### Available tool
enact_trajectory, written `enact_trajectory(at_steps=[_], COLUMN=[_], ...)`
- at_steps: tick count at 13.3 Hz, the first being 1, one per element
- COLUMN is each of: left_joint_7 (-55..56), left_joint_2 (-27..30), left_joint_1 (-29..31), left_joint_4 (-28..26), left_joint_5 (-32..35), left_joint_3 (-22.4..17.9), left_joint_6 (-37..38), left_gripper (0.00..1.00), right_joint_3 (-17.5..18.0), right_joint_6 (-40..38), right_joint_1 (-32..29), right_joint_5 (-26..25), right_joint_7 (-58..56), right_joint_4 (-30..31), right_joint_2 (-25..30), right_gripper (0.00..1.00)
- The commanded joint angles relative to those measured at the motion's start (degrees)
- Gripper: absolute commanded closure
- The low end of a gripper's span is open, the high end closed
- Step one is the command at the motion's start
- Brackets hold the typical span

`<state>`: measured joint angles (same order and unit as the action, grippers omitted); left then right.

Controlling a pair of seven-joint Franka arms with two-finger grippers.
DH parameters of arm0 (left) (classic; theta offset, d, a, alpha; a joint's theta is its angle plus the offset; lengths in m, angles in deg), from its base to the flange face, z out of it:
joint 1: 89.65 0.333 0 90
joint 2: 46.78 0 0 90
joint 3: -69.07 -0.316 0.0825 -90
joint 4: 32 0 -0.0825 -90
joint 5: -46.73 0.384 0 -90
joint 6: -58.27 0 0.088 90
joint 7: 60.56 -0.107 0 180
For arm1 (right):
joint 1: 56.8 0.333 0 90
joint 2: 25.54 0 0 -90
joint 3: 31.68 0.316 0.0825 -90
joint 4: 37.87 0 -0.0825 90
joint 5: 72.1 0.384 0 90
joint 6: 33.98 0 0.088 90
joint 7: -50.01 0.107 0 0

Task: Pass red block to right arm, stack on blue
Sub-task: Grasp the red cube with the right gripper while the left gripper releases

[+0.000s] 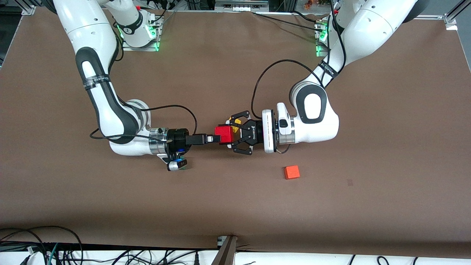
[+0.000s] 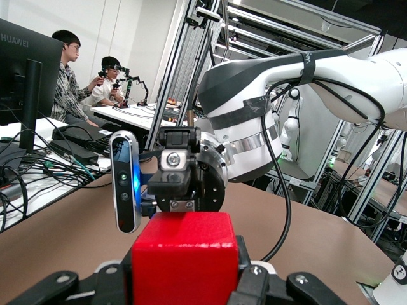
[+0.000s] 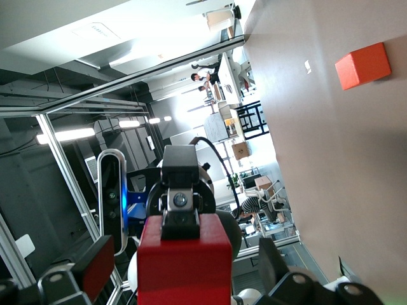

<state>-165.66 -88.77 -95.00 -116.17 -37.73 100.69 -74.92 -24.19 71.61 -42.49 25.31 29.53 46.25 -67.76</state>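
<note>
Red block [image 1: 224, 134] held in mid-air over desk [image 1: 386, 176] centre, between both hands. Nearest the front camera: orange-red cube [image 1: 291, 172] lying loose on desk. Left hand [image 1: 235, 134] clenched on block. Right hand [image 1: 217, 138] at block's other face; still open. Yellow cube [image 1: 236, 121] partly hidden under left hand. Handover under way, not finished; release and stacking left. Blue cube not seen.

Robotics lab.
Two white arms on a brown table [image 1: 235, 206], aluminium frames [image 2: 191, 70], monitor [image 2: 28, 70], people at desks w/ cables.
</note>
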Motion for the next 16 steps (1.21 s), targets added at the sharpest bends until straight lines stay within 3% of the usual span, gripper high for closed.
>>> enact_trajectory(at_steps=[1,2,4,7,8,10,16], left_joint_7=[-1.96,-1.96,-1.96,-1.96,-1.52,-1.95,-1.17], left_joint_2=[-1.07,-1.07,-1.16,-1.16,-1.08,-1.07,-0.37], left_joint_1=[-0.37,-0.37,-0.37,-0.37,-0.45,-0.89,-0.63], left_joint_4=[1.73,1.64,1.64,1.64,1.55,1.29,1.29], left_joint_5=[-2.45,-2.81,-2.81,-2.81,-3.33,-6.92,-6.77], left_joint_3=[0.37,0.28,0.28,0.28,0.37,0.37,0.37], left_joint_6=[0.12,0.12,0.12,0.12,0.12,0.38,0.83], left_gripper=[1.00,1.00,1.00,1.00,1.00,0.00,0.00], right_joint_3=[1.21,1.30,1.21,1.12,1.04,1.04,0.51], right_joint_6=[2.17,2.17,2.08,1.47,1.29,1.29,1.20], right_joint_1=[-0.25,-0.25,-0.25,-0.42,-0.51,-0.51,-1.04], right_joint_5=[1.38,1.38,1.38,1.38,1.38,1.38,0.86], right_joint_7=[-1.23,-1.67,-1.67,-1.67,-1.59,-1.59,-1.06], right_joint_4=[2.10,2.10,2.36,2.63,2.63,2.63,2.37], right_joint_2=[2.13,2.31,2.66,3.19,3.19,3.19,3.19], right_gripper=[0.19,0.41,0.47,0.74,0.77,0.77,0.77])
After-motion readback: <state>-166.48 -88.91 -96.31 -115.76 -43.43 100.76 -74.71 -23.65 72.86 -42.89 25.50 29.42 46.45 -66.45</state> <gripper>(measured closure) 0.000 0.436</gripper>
